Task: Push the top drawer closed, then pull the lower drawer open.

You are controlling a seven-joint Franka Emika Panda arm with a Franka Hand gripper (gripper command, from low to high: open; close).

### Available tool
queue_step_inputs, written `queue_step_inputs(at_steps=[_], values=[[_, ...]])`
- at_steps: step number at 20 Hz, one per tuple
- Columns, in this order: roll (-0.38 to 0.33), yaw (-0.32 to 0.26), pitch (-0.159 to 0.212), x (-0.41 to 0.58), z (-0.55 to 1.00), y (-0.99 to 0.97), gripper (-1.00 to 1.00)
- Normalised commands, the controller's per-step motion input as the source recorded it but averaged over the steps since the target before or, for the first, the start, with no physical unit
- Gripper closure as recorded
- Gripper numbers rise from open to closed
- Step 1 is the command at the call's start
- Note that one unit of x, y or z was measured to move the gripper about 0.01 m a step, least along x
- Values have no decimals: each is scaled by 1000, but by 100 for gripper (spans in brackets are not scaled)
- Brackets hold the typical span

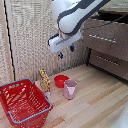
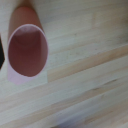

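Observation:
In the exterior view the dark brown cabinet stands on the right. The top drawer [image 1: 109,39] carries a slim silver bar handle [image 1: 102,38] and juts out a little, with a dark gap above its front. Below it the lower drawer [image 1: 111,63] has its own silver handle [image 1: 107,60], and its front looks flush. My gripper [image 1: 66,52] hangs in the air to the left of the top drawer, apart from it, open, with nothing between its blue-tipped fingers [image 1: 61,55]. The wrist view looks straight down and shows neither drawer.
On the wooden floor below the gripper stand a pink cup [image 1: 70,89] [image 2: 27,50], a red bowl [image 1: 61,80] and a tall yellow-red packet [image 1: 45,80]. A red wire basket [image 1: 25,102] sits at the exterior view's lower left. A slatted blind [image 1: 35,40] forms the back wall.

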Motion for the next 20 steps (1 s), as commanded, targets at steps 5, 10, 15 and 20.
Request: queue_step_inputs(at_steps=[5, 10, 15, 20], values=[[-352, 129, -12, 0, 162, 0, -100], [-371, 104, 0, 0, 137, 7, -100], [-375, 101, 0, 0, 127, 6, -100], [-365, 111, -6, 0, 141, 1, -100]])
